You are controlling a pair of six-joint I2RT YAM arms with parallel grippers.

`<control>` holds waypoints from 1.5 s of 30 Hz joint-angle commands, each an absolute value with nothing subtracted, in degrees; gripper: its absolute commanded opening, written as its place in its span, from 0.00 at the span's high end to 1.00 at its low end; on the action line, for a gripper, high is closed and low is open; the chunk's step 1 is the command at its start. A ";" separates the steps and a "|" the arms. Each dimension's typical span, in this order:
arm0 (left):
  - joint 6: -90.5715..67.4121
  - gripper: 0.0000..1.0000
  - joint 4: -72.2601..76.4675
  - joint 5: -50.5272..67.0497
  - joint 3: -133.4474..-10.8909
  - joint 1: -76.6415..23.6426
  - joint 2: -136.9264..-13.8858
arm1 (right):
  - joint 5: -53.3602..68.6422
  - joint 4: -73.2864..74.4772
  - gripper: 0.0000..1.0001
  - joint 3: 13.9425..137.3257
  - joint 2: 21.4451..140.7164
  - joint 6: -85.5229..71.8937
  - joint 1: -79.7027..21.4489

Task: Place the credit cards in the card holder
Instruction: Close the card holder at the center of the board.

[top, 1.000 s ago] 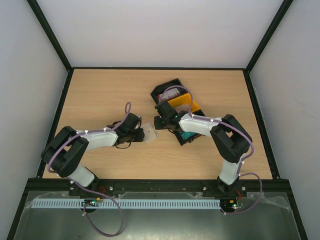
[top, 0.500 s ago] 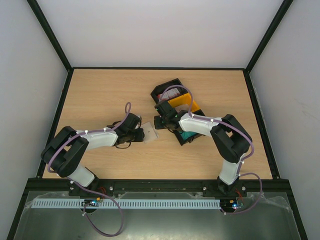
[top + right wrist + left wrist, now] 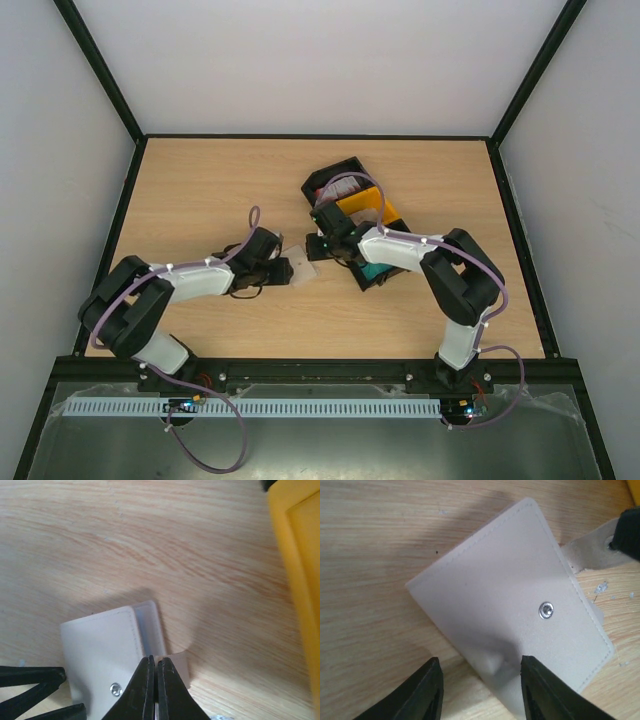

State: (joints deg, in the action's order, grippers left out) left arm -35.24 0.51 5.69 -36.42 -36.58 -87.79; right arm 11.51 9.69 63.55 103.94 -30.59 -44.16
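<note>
Bracketing the holder [image 3: 301,262] from two sides.
Lying flat on the table [image 3: 200,200], just left of the tray [image 3: 385,212] with cards [image 3: 343,187] inside; pinched at the snap tab by the right gripper [image 3: 156,666], jaws closed tight on it; straddled at the left edge by the left gripper [image 3: 480,669], jaws wide, gripping nothing.

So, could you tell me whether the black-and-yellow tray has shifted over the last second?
No. In the top view the black-and-yellow tray sits at the same spot and angle as before, judged against the far edge of the table.
</note>
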 commanded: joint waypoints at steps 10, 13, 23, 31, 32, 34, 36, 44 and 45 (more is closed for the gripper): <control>-46.10 0.56 2.56 3.63 -30.89 -36.01 -82.78 | 22.87 2.93 0.98 58.21 101.82 -26.60 -44.34; -46.87 0.57 4.73 4.03 -30.23 -36.02 -82.83 | 23.25 2.59 0.98 57.83 102.11 -25.78 -44.38; -47.50 0.68 8.96 6.92 -29.79 -35.97 -85.37 | 23.34 1.39 0.98 57.34 101.82 -24.80 -44.78; -47.46 0.80 9.86 7.18 -29.32 -35.98 -85.52 | 16.72 4.75 0.98 58.89 103.61 -23.17 -48.36; -47.54 0.80 10.12 7.20 -29.16 -36.02 -85.50 | 15.77 4.93 0.98 59.01 103.81 -22.98 -48.68; -47.70 0.80 10.64 7.28 -28.65 -35.95 -85.38 | 14.07 5.41 0.98 59.30 104.11 -22.89 -49.01; -47.81 0.80 11.14 7.47 -28.23 -36.01 -85.26 | 12.96 5.62 0.98 59.70 104.47 -22.80 -49.38; -47.55 0.80 11.91 7.92 -27.89 -35.95 -85.33 | 10.49 5.69 0.98 60.69 105.85 -23.70 -50.59; -47.63 0.80 12.11 7.98 -27.80 -35.96 -85.26 | 10.30 5.94 0.98 61.03 106.04 -23.70 -50.69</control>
State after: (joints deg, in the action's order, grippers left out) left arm -47.64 11.20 7.16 -29.06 -36.07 -84.90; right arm 13.32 4.27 59.40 104.42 -23.57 -50.02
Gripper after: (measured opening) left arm 0.202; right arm 0.021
